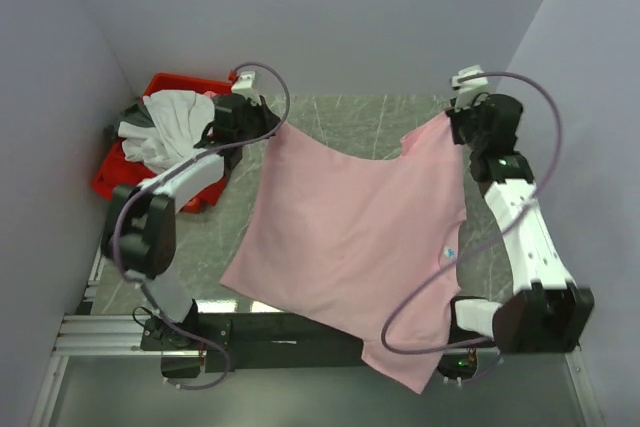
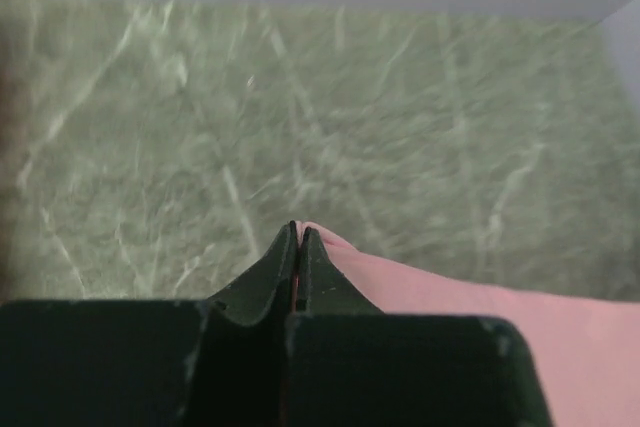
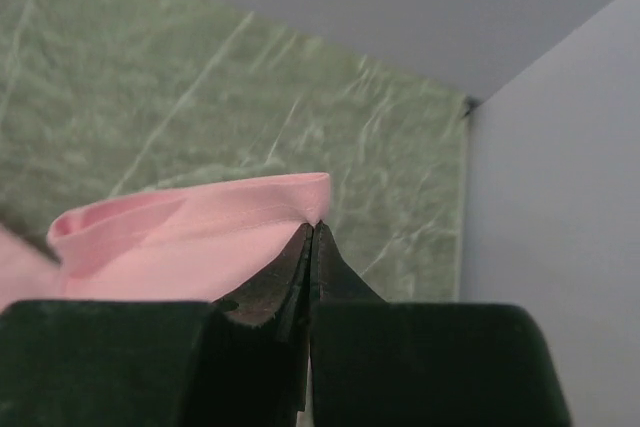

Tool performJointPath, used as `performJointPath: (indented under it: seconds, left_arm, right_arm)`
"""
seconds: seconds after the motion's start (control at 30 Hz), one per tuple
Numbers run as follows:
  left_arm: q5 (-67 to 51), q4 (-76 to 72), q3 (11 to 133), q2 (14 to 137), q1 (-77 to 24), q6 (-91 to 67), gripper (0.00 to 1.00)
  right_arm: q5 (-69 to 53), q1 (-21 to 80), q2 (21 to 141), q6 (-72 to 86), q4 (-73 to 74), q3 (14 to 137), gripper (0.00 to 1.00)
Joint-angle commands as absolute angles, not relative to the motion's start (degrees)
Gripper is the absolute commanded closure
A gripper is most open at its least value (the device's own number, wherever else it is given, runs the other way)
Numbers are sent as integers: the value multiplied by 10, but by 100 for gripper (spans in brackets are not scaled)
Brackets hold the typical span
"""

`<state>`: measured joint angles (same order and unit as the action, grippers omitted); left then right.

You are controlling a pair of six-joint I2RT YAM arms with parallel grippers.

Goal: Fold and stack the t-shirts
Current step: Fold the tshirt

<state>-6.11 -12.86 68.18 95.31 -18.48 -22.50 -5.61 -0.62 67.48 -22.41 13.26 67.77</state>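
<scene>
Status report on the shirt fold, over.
Left claw and right claw both shut on pink t-shirt, held spread over table. Red bin at left, nothing blocking.

A t-shirt (image 1: 350,237) spreads across the centre of the frame over the tabletop (image 1: 350,117), its upper corners pinched by the left pincer (image 1: 268,125) at upper centre-left and the right pincer (image 1: 452,119) at upper right. A bin (image 1: 108,183) holding heaped shirts (image 1: 165,127) sits at upper left.

The t-shirt (image 1: 350,237) is light pink with a blue mark (image 1: 450,251); the table (image 1: 350,122) is white-veined green; the bin (image 1: 175,84) is red
</scene>
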Motion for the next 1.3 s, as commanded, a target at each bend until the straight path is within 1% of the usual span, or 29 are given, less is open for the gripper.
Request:
performJointPath:
  seconds: [0.0,0.03,0.07,0.1,0.13,0.17,0.23,0.3,0.4,0.47,0.67,0.87,1.17,1.27]
  left_arm:
    - [-36,-154,770,1063,-164,-253,100]
    - [-37,-138,825,1097,-153,-261,100]
    - [-36,-119,857,1161,-149,-273,100]
    - [-29,-77,889,1191,-145,-279,99]
    - [-27,-59,951,1219,-137,-285,100]
    - [-29,-46,979,1263,-133,-296,100]
    - [-30,-12,1047,1314,-126,-307,100]
    - [-27,13,1085,1340,-121,-310,100]
    - [-34,51,1168,1388,-109,-318,100]
    - [-38,58,1186,1410,-106,-321,99]
    - [-48,40,1206,1424,-99,-306,100]
    - [-61,19,1197,1421,-98,-288,100]
    - [-68,-95,1044,1333,-98,-250,100]
    - [-73,-113,1020,1306,-98,-233,100]
  right_arm:
    - [-72,-8,744,-224,-29,650,100]
    - [-75,-8,804,-226,-35,664,100]
    - [-73,-7,836,-227,-40,678,100]
    - [-69,-6,868,-228,-34,696,100]
    - [-68,-5,932,-231,-26,739,100]
    - [-64,-4,959,-233,-19,761,100]
    - [-51,-3,1030,-238,-9,817,100]
    - [-37,-3,1085,-243,10,857,100]
    - [-26,-3,1137,-240,33,937,100]
    - [-22,-3,1151,-238,40,959,100]
    - [-38,-3,1134,-220,33,959,100]
    - [-69,-3,1072,-197,27,900,100]
    - [-111,-3,959,-179,11,786,100]
    - [-121,-3,924,-177,11,752,100]
